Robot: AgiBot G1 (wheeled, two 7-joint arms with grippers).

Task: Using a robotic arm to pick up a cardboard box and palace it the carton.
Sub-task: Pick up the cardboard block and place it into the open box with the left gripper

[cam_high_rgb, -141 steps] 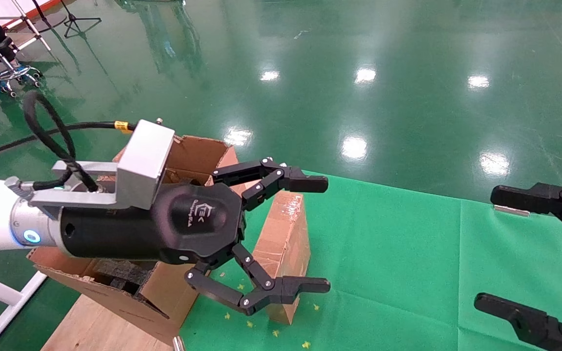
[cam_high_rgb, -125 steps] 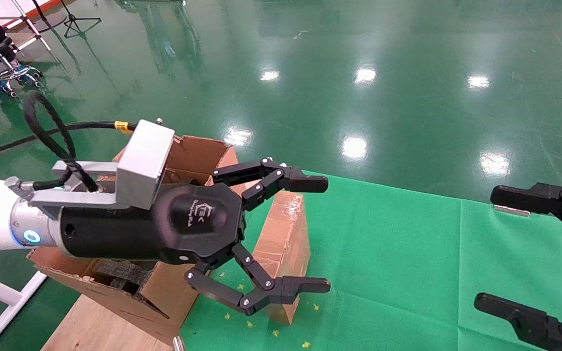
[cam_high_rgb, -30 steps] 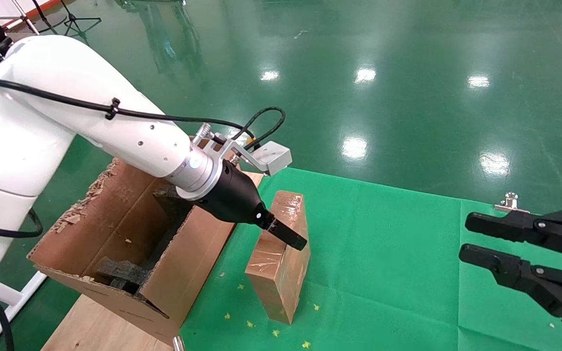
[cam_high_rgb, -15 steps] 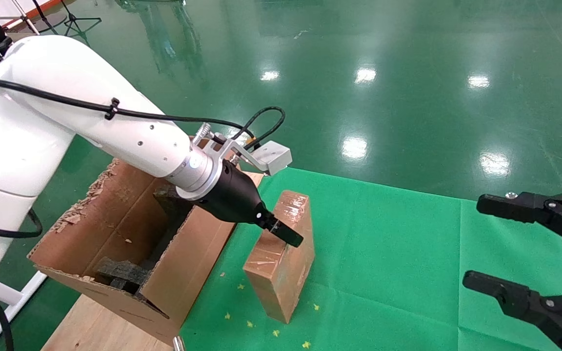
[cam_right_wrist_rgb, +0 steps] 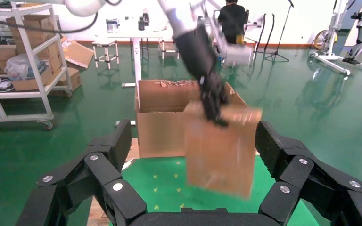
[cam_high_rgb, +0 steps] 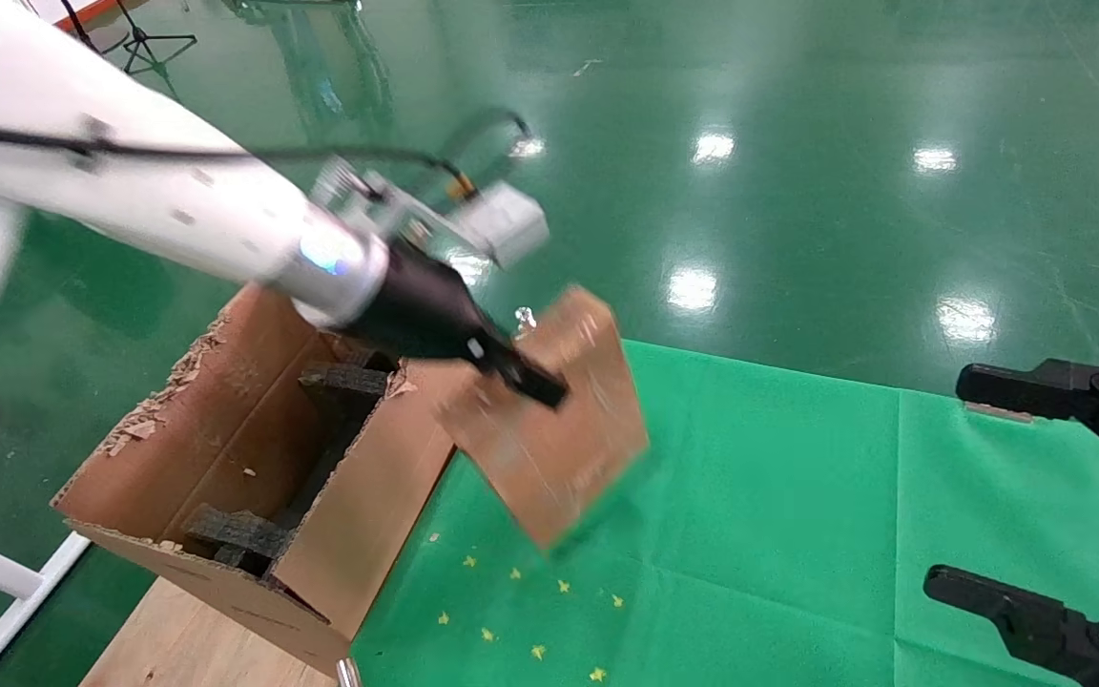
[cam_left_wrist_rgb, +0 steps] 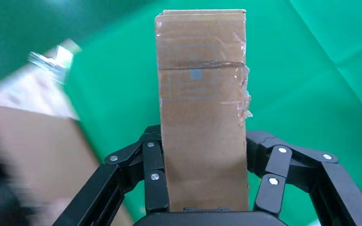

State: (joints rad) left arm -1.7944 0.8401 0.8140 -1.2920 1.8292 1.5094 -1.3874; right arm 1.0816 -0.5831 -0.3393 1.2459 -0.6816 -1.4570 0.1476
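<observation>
- Your left end effector (cam_left_wrist_rgb: 202, 188) is clamped on the cardboard box (cam_high_rgb: 549, 420), one finger on each broad face, and the box is held in the air above the green cloth (cam_high_rgb: 778, 496), touching nothing else.
- The box hangs tilted, just beside the open carton (cam_high_rgb: 254, 448) and a little above its near wall; it is not yet over the opening.
- In the left wrist view, the box stands out long beyond the fingers, and you hold it only near the middle of its top edge. I judge that it can swing or turn in the grip if you move fast.
- The box looks stiff and rather light, but the clear tape around it is shiny and probably slippery. Keep the grip firm.
- The carton has ragged torn flaps and black foam pieces (cam_high_rgb: 235, 534) inside. The box may catch on them, so bring it down in a free part of the opening.
- Your right end effector (cam_high_rgb: 1065, 496) waits with fingers apart at the right side of the table, well apart from the box.
</observation>
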